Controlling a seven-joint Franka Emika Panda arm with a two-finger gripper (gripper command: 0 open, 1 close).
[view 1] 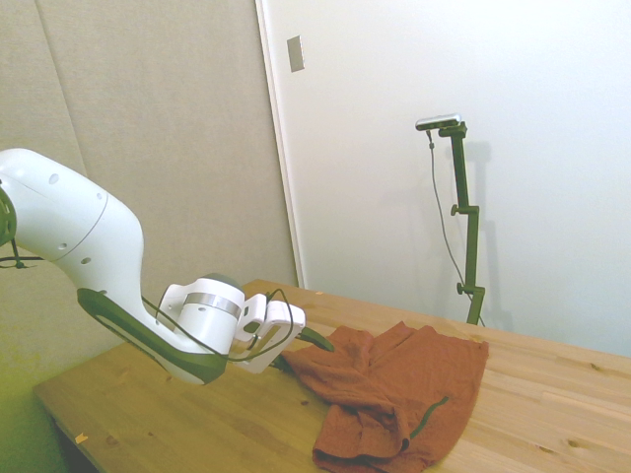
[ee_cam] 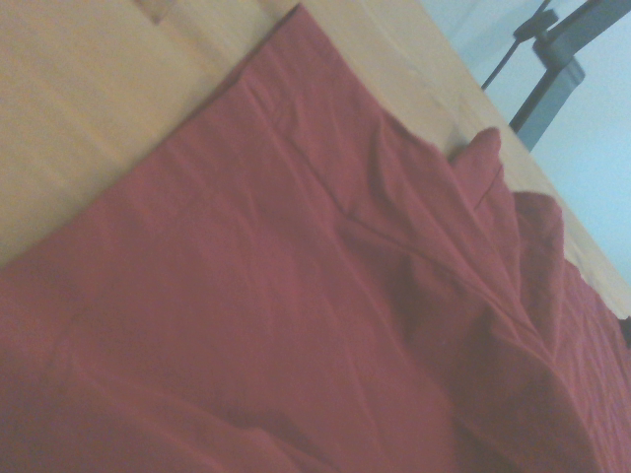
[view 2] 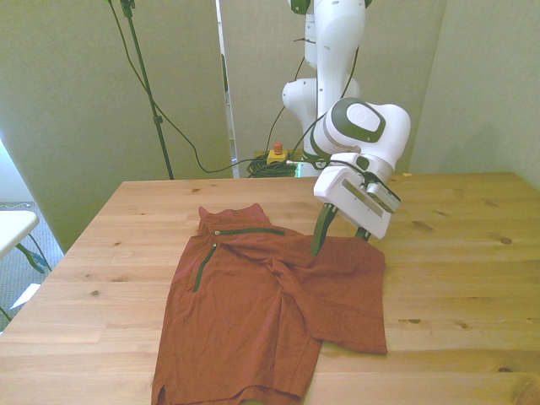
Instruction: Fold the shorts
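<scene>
The rust-orange shorts [view 2: 261, 316] lie crumpled on the wooden table [view 2: 456, 278], with a dark green zip line near their far edge. One part is folded over toward the front view's right. My gripper [view 2: 342, 240] hangs tilted at the far right edge of the cloth, open, with its dark fingertips [view 2: 318, 240] down at the cloth's edge. From the side, the gripper [view 1: 301, 352] meets the left edge of the shorts [view 1: 404, 389]. The wrist view is filled with wrinkled shorts [ee_cam: 296, 325] cloth and a strip of table [ee_cam: 89, 118].
Bare wood surrounds the shorts on the table [view 1: 168, 414]. A red-and-yellow button box [view 2: 275, 154] and cables lie behind the table's far edge. The corner of a white surface [view 2: 13, 226] shows at the front view's left.
</scene>
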